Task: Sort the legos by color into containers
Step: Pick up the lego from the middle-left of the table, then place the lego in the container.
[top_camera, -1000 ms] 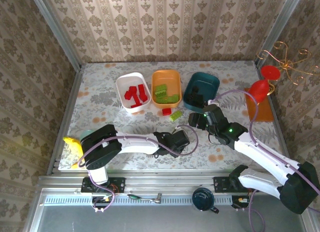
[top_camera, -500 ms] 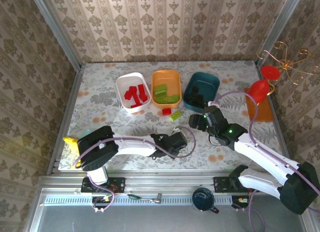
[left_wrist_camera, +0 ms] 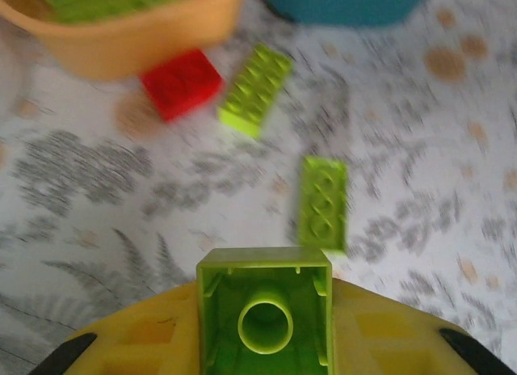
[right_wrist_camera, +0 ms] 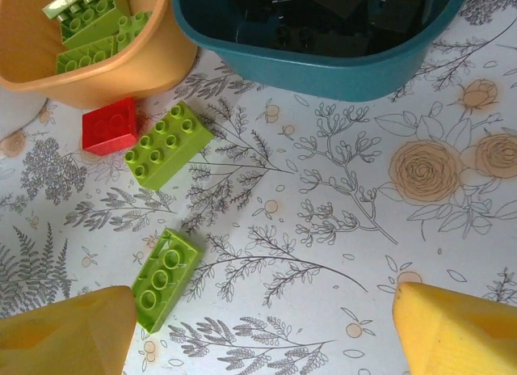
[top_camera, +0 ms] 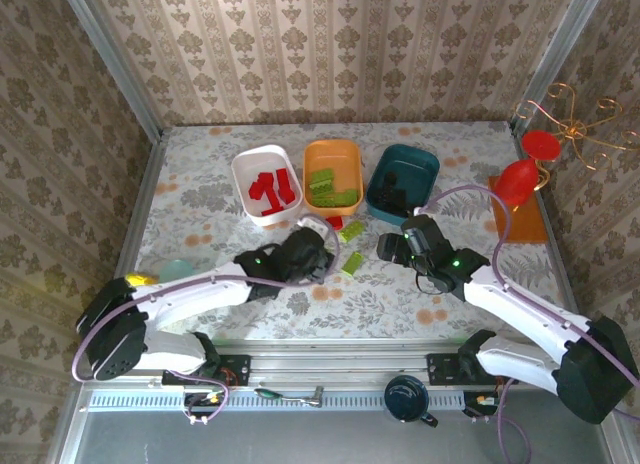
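While the left gripper [top_camera: 312, 248] is clamped on a lime-green square brick [left_wrist_camera: 264, 314], hollow underside facing its wrist camera, the right gripper [right_wrist_camera: 258, 343] hangs over the table [top_camera: 200, 199] with fingers wide apart, nothing between them. Loose just near of the orange tub [right_wrist_camera: 113, 80]: red brick [right_wrist_camera: 111, 126], lime oblong [right_wrist_camera: 168, 144] right beside it, second lime oblong [right_wrist_camera: 166, 278] nearer. White tub [top_camera: 240, 184] holds reds, orange tub limes, teal tub [right_wrist_camera: 323, 72] blacks.

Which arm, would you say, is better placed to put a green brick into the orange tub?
Left: the left gripper holds a lime-green brick close to the orange tub; the right gripper is open and empty.
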Tool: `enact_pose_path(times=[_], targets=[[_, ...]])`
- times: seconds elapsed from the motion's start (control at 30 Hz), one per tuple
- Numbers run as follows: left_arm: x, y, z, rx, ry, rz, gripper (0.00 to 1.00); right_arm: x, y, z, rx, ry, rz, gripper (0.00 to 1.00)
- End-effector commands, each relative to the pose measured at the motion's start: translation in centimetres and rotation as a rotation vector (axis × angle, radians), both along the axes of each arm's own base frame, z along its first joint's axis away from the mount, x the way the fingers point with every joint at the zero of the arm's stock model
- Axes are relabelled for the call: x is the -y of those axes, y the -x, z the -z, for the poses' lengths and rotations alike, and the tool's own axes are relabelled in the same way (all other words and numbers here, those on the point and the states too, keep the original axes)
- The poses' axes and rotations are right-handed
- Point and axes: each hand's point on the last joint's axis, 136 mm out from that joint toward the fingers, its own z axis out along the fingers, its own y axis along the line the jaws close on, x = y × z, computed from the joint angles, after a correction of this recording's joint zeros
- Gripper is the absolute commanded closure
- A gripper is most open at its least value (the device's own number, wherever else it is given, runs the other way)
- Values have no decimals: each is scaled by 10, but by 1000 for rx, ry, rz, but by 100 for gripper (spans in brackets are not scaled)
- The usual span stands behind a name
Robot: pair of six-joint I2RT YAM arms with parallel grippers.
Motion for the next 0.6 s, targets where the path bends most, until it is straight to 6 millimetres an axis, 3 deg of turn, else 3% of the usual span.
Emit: enact_pose_path(times=[0.0, 0.1, 0.23, 0.4, 0.57], targets=[[5, -27, -26, 24, 92, 21, 72, -6, 1, 11, -24, -24, -1, 16], [11, -67, -43, 34, 148, 0, 72, -8, 2, 16, -39, -19, -9, 16], [20, -117, -51, 35, 149, -20, 72, -9, 5, 19, -53, -8, -16, 16], [30, -176, -29, -21, 113, -64, 73, -9, 10, 22, -61, -2, -21, 16], [45, -209, -7, -72, 81, -80, 73, -9, 14, 22, -66, 4, -26, 15]])
